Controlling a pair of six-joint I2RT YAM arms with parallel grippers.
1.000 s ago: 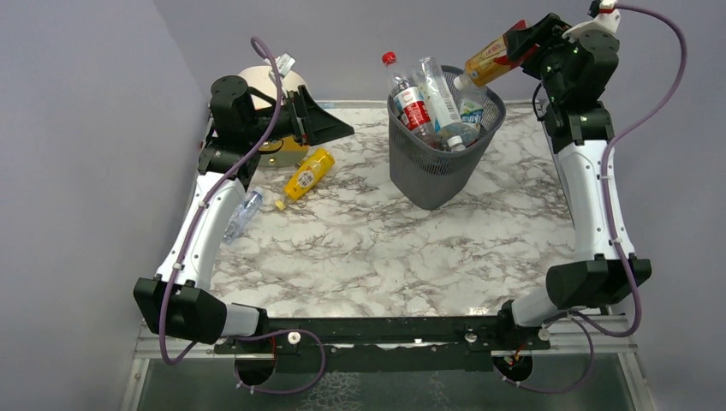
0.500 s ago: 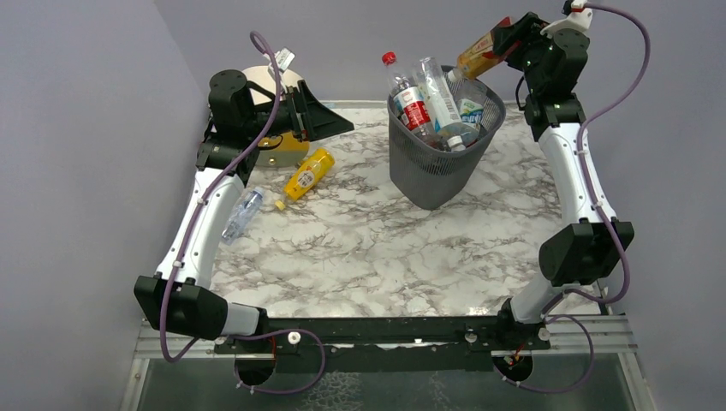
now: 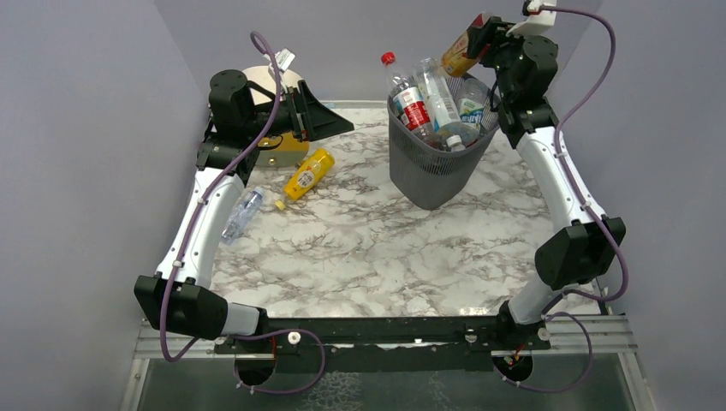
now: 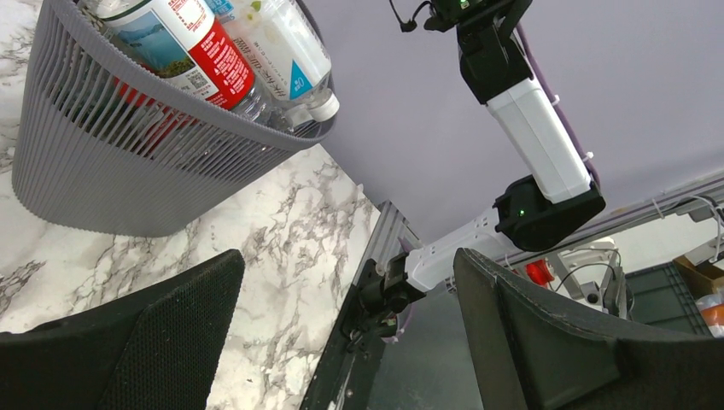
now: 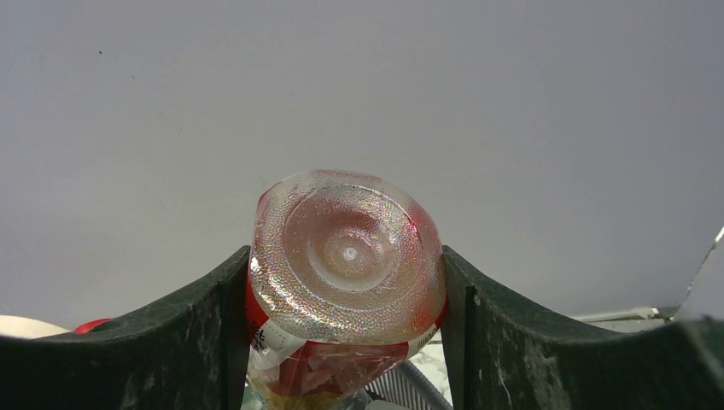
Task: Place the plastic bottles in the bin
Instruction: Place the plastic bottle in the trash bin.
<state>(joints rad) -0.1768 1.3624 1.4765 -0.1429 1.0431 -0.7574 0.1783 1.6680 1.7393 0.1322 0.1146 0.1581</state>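
The bin [image 3: 432, 171] is placed slightly right of centre and is filled with several bottles [image 3: 438, 98]. An orange bottle [image 3: 460, 56] is clamped above its far rim by the right gripper [image 5: 346, 265]. The left gripper [image 4: 346, 256] is spread wide, empty. A yellow bottle [image 3: 308, 174] and a small clear bottle [image 3: 243, 212] are seen lying far left.

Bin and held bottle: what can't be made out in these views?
- Bin, top external: the bottles lower down are hidden by its mesh wall and by the bottles on top, so the count is unclear.
- Held bottle, right wrist: only its base shows in the right end effector. The cap is hidden and the label is unreadable.
- Left wrist: the bin's rim is cut off by the top edge.
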